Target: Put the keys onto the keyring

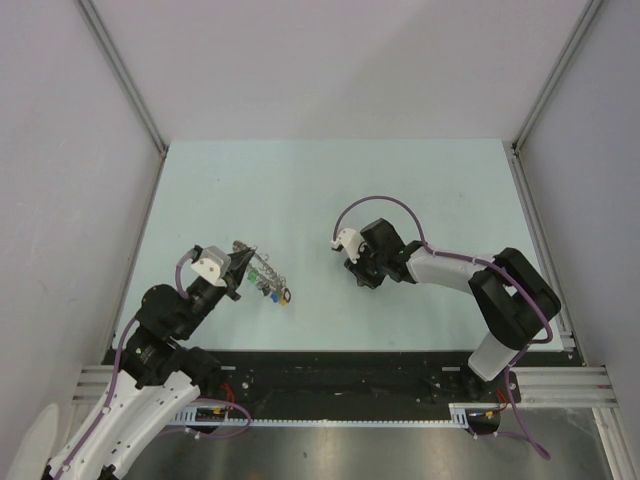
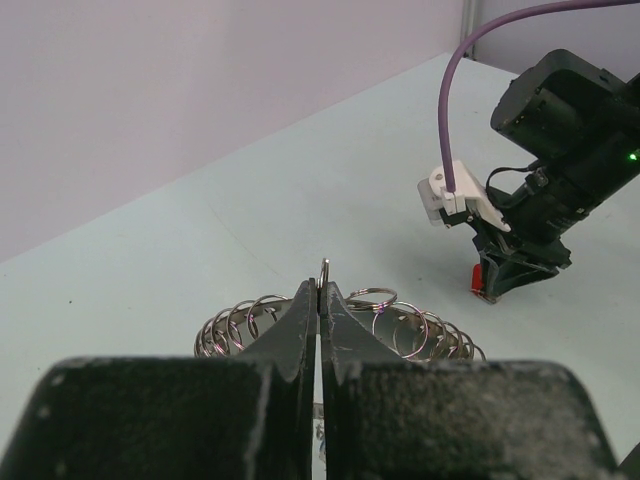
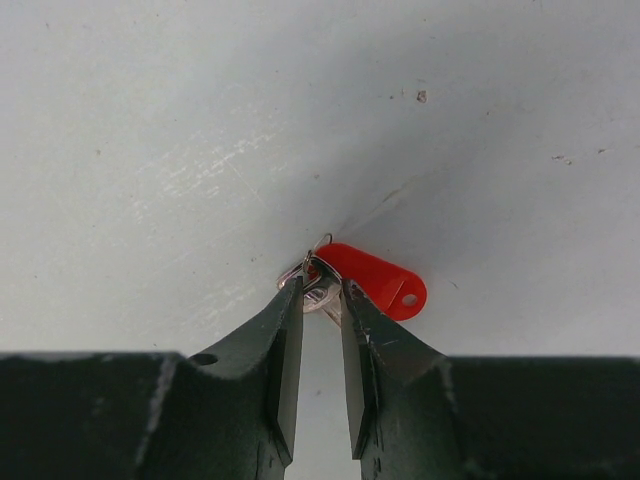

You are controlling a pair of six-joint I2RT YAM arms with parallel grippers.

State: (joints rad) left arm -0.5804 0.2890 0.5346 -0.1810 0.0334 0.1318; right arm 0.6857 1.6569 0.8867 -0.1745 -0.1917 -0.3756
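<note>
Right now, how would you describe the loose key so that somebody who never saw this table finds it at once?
On the pale green table, go to the right gripper, near the middle. Just under its open tips lies a small silver key with a red oval tag. It is alone; all other keys hang on the big keyring in the left gripper.

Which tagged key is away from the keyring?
The red-tagged key, just under the right claw's tips; the green, blue and yellow ones are at the keyring the left claw grips.
</note>
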